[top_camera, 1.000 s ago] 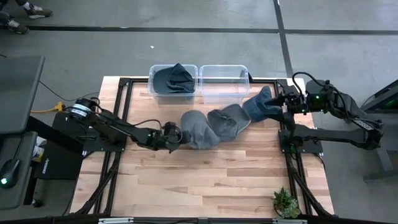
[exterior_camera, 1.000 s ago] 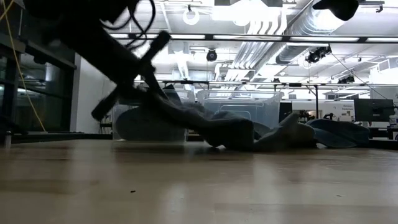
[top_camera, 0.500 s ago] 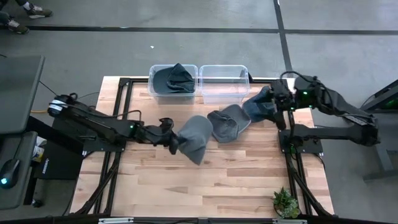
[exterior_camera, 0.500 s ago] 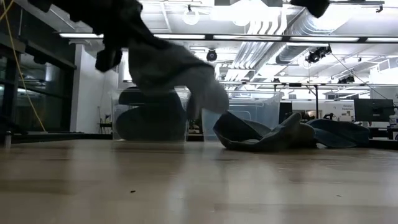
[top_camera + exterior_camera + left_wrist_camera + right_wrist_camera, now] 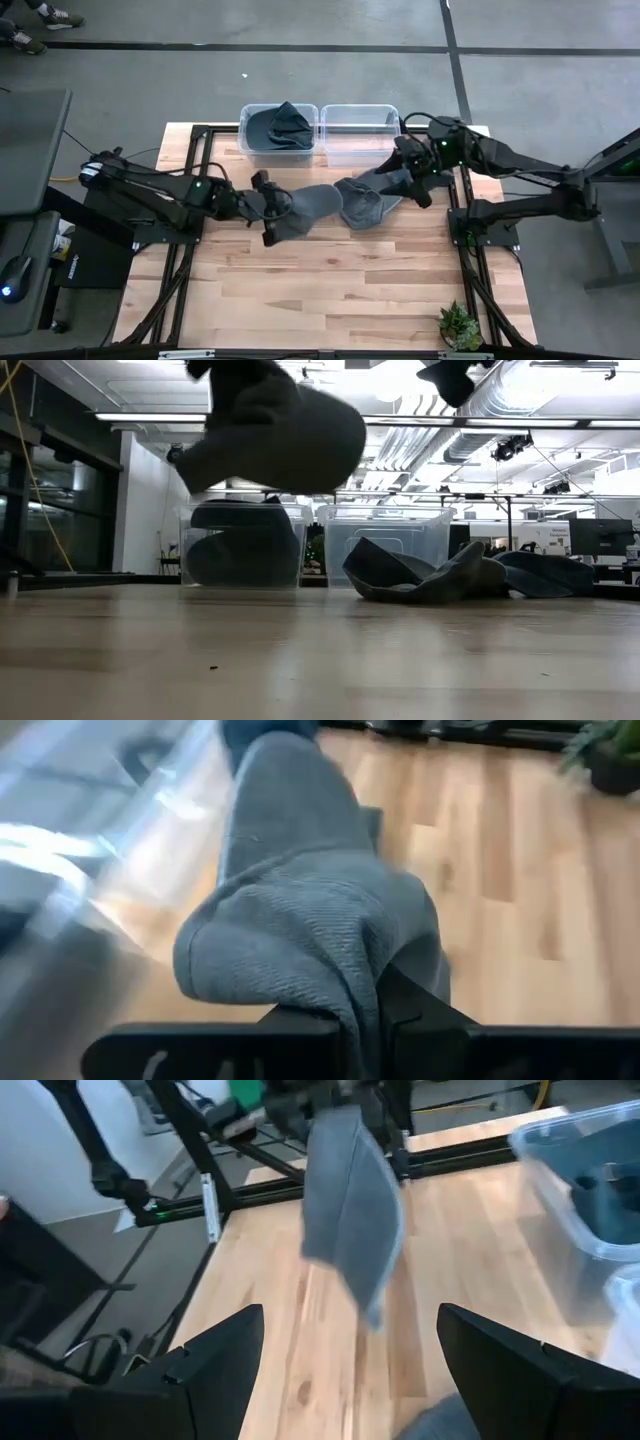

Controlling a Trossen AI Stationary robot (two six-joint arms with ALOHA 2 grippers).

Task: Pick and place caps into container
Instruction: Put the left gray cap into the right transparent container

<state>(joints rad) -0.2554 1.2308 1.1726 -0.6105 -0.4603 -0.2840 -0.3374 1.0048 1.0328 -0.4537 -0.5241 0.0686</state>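
A grey cap is held up in the air by my left gripper, which is shut on it; it also shows in the low view and the left wrist view. Two more caps, grey and denim-blue, lie crumpled on the table by their undersides. My right gripper is open and empty above the grey cap on the table. The left clear bin holds dark caps; the right clear bin looks empty. My left gripper pinches a bunched fold of the grey cap's fabric between its two fingers, at the cap's end nearest the table's left. The fingers come slanting down from the table's left. The cap is lifted clear of the table and droops away from the fingers.
The two bins stand side by side at the table's far edge. A small green plant sits at the near right corner. Black frame rails run along the table's sides. Bare wood lies toward the near edge.
My left gripper has risen with the grey cap, which was lying on the table against the other caps and now hangs clear, well above the table. My right gripper has gone toward the table's left, from over the blue cap to over the grey cap beside it.
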